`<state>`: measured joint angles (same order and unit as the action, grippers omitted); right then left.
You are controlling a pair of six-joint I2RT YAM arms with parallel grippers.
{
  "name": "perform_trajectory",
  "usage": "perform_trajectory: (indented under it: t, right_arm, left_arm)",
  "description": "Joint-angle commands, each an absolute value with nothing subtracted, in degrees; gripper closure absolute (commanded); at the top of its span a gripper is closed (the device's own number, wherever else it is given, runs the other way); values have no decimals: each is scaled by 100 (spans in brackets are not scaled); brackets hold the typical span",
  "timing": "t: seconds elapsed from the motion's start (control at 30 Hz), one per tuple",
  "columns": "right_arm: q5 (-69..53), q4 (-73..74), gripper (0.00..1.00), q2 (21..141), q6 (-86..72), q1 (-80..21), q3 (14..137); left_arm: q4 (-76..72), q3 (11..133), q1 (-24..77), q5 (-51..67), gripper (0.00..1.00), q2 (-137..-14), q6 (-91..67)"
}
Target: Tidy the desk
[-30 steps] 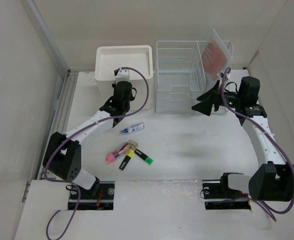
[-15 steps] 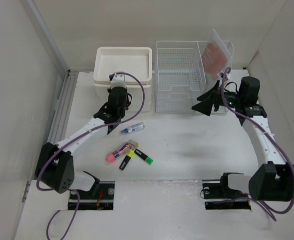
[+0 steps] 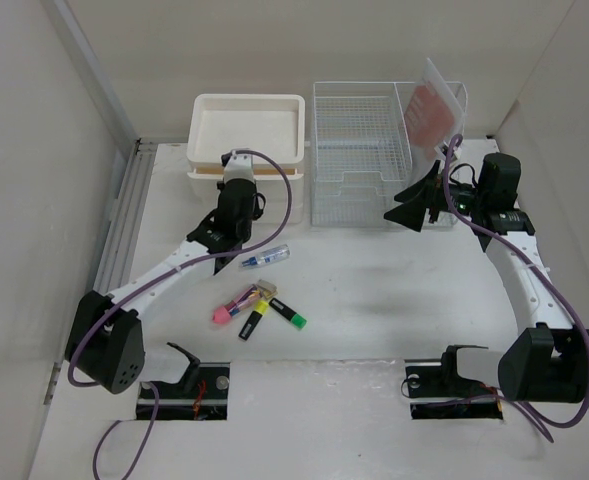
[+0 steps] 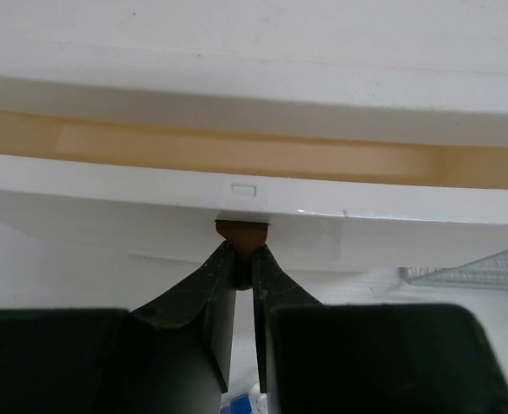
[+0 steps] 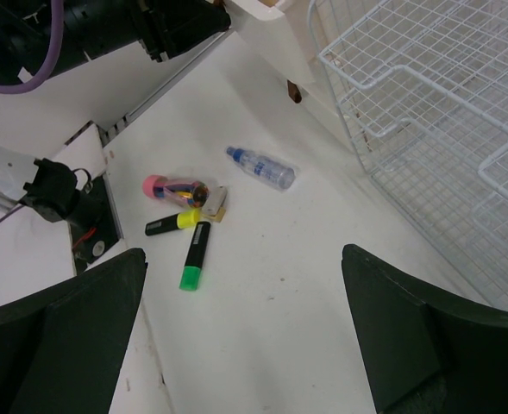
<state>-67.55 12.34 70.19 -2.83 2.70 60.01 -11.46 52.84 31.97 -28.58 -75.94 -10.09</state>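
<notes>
So compared to a second ago, the left arm has pulled back toward the near edge. Its elbow sits lower and further left in the top view, and the drawer of the white drawer unit (image 3: 249, 120) has slid out a bit. The wrist view shows a beige gap above the drawer front (image 4: 107, 198). The left claw (image 4: 245, 259) is pinched nearly closed on the little brown handle (image 4: 243, 231), with both fingers pressed against it. The right arm hasn't budged. The right claw (image 3: 411, 203) is spread as wide as it goes, holding nothing, and hangs by the front right corner of the wire rack (image 3: 359, 150).

The tabletop (image 3: 394, 290) fills the floor of the enclosure, boxed in by beige walls (image 3: 34, 200), with everything standing on it.

Room-wise, the drawer unit and the rack sit side by side against the back wall. A small clear bottle (image 3: 266, 257) lies just beside the left forearm, and a cluster of highlighters (image 3: 259, 308) lies a little nearer the arm bases. The biggest open stretch of white runs from those highlighters across to the right arm. A metal rail (image 3: 124, 220) runs along the left edge, close to the left elbow.
</notes>
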Motion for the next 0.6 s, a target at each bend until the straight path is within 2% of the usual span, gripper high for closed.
perform_trajectory:
  t: [0.0,0.57]
  right_arm:
    - [-6943,932,0,7005,-272,290,6003]
    - [-6996,932,0,7005,-272,290,6003]
  left_arm:
    - [-1187,5256,3296,-2918,100,-7383,-993]
    - [-870,5037,3480,-2971,100,-7216,-1046]
